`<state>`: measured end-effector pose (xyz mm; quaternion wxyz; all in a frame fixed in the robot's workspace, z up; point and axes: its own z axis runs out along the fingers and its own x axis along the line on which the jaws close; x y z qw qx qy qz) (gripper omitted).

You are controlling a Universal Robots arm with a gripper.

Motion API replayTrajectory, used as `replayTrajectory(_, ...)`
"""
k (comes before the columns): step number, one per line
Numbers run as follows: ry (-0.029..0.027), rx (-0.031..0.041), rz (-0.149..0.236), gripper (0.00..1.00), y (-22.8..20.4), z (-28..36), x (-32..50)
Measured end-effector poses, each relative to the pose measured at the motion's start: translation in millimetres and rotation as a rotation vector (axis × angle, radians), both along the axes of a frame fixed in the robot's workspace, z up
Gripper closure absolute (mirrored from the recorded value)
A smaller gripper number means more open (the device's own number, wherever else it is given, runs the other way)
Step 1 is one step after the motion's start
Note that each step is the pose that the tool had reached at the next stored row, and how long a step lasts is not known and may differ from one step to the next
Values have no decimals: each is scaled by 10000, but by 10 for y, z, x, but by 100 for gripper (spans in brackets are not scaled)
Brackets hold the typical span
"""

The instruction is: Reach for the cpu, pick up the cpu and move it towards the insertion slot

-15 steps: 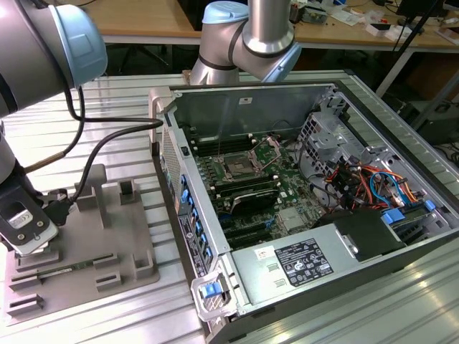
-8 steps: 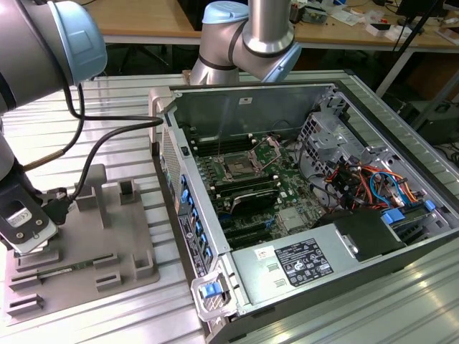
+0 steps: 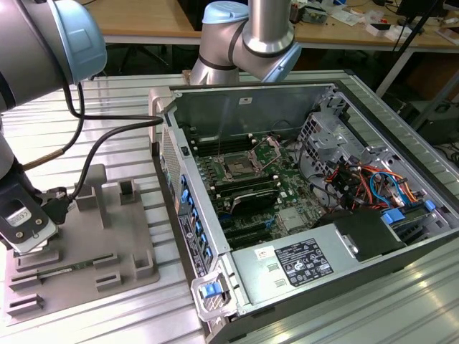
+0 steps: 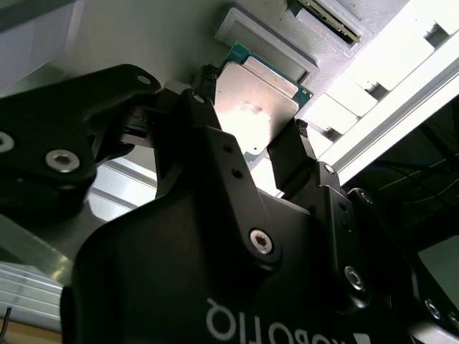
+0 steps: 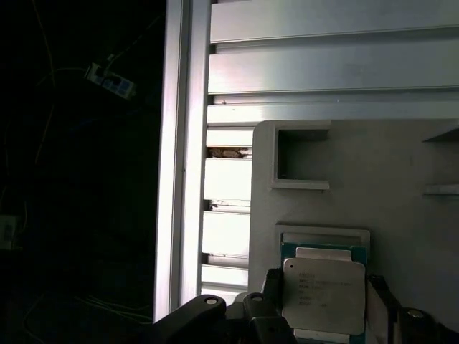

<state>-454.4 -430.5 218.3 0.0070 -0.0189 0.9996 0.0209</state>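
Two black fingers point(image 4: 287, 154) of the gripper point(image 4: 255, 118) are bracketing the cpu point(image 4: 252, 97) in the second wrist view. One is lying against each of two opposite edges with no gap showing, so I am judging the jaws to be clamping the chip across its width. In the first wrist view the gripper point(image 5: 324, 304) is sitting directly over the cpu point(image 5: 323, 290). The silver lid is facing the camera, and the chip is sitting within the raised frame of its nest on the grey tray point(image 5: 401, 165); whether it is already clear of that nest, I cannot tell.

In the exterior view the gripper point(image 3: 29, 240) is hanging low over the tray point(image 3: 115, 240), at the exterior view's left on the ribbed metal table point(image 3: 129, 107). The insertion slot point(image 3: 237, 170) is lying well apart toward the exterior view's right, down on the green board inside the open computer case point(image 3: 287, 97). The case's near wall is standing between tray and slot, so the path is running up, across and down.
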Motion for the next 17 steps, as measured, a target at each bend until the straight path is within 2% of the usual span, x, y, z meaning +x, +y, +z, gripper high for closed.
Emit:
replayTrajectory(6, 1, -1, 1, 45, 0, 35, 3)
replayTrajectory(17, 0, 1, 1, 45, 0, 56, 3)
